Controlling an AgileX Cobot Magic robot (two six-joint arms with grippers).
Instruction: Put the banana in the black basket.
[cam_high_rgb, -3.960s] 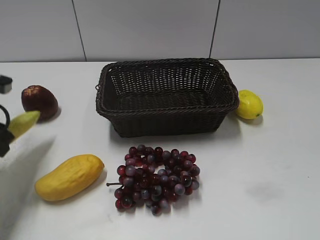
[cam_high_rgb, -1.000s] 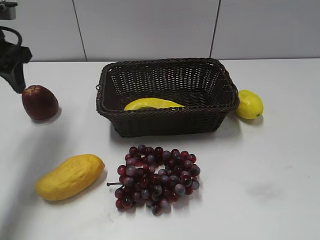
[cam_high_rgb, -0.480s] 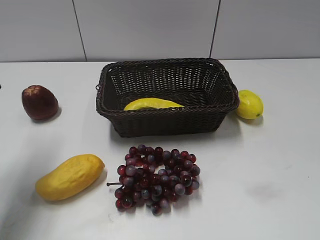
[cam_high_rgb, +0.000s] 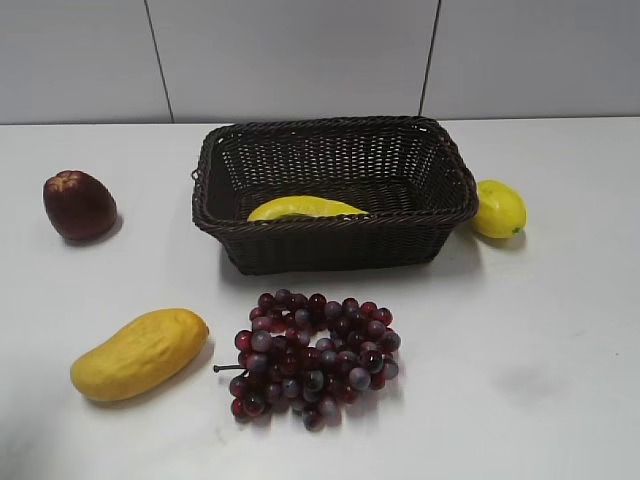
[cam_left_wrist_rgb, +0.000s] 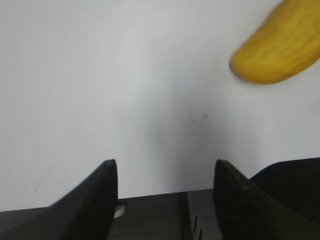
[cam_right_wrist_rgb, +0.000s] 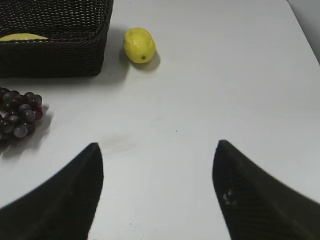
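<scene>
The yellow banana (cam_high_rgb: 305, 208) lies inside the black basket (cam_high_rgb: 335, 245), near its front wall; its top edge also shows in the right wrist view (cam_right_wrist_rgb: 22, 36) inside the basket (cam_right_wrist_rgb: 55, 55). Neither gripper shows in the exterior view. My left gripper (cam_left_wrist_rgb: 165, 172) is open and empty over bare white table, with the mango (cam_left_wrist_rgb: 277, 47) ahead to its right. My right gripper (cam_right_wrist_rgb: 157, 152) is open and empty over the table, well in front of the basket's right end.
A plump yellow mango (cam_high_rgb: 138, 353) lies front left, a bunch of dark red grapes (cam_high_rgb: 312, 355) in front of the basket, a dark red apple (cam_high_rgb: 78, 204) at the left, and a lemon (cam_high_rgb: 498, 208) by the basket's right end; the lemon also shows in the right wrist view (cam_right_wrist_rgb: 139, 45).
Four seconds ago my left gripper held the banana at the far left. Now the banana lies in the basket, and the left arm has withdrawn out of the exterior view.
</scene>
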